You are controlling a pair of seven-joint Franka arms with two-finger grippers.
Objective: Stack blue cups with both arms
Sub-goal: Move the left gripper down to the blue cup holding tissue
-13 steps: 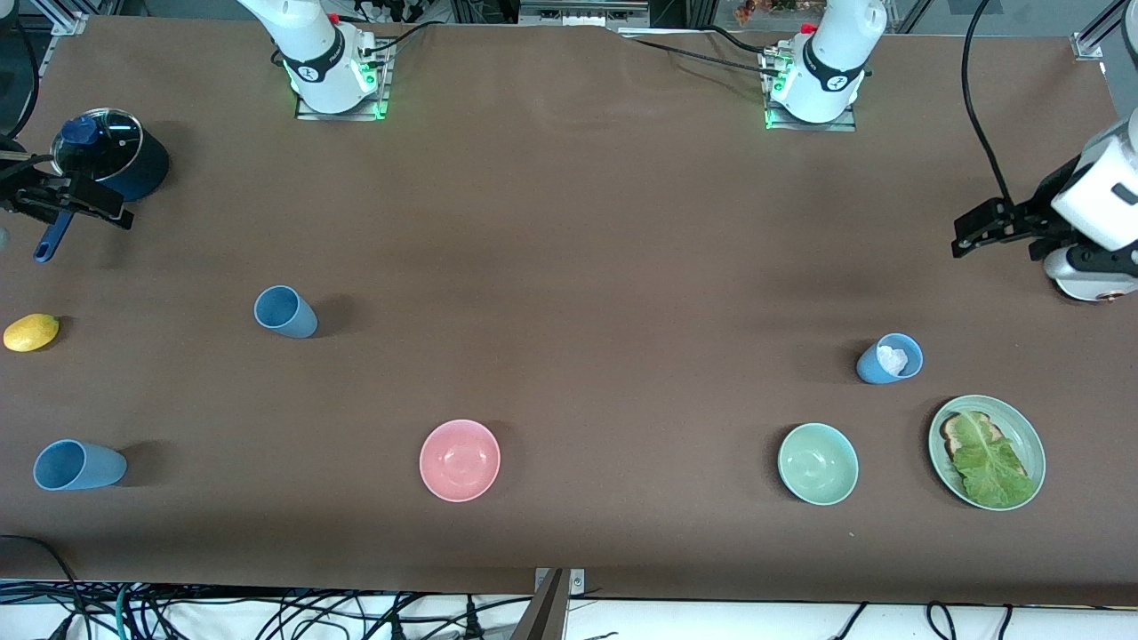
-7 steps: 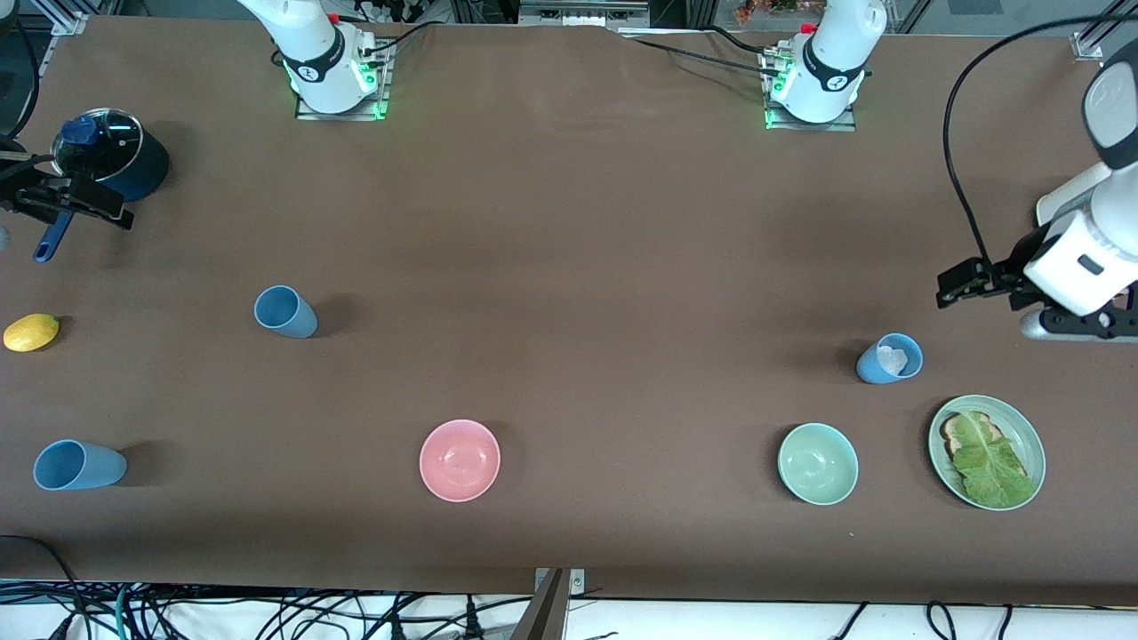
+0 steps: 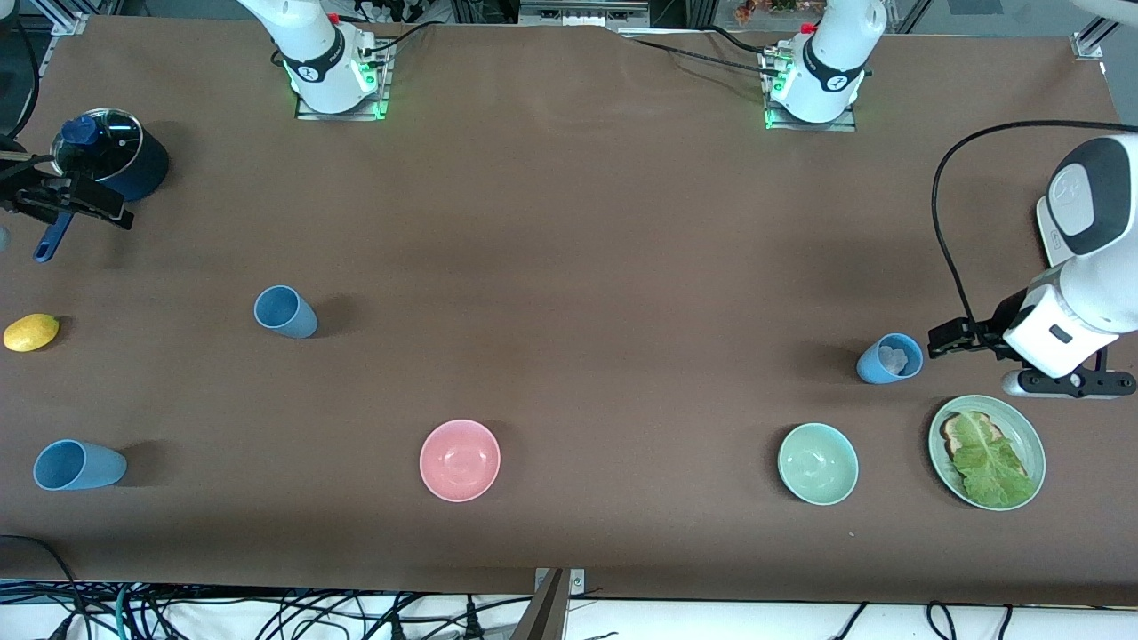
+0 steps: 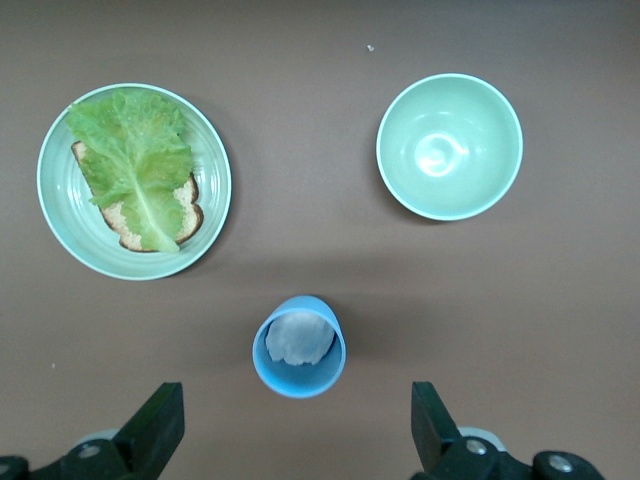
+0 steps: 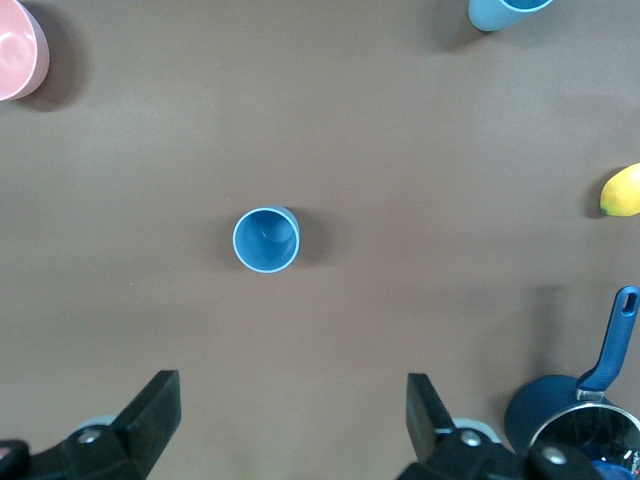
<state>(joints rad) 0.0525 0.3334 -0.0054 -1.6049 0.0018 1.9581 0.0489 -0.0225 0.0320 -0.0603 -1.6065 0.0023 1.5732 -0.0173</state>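
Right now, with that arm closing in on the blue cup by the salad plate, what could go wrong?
The blue cup near the left gripper has something white inside, so another cup may not nest into it, or the white thing could spill if the cup tips. The open fingers straddle a wide gap; coming in off-centre might knock the cup toward the plate of lettuce and toast. The right gripper waits too high up to snag the saucepan handle.
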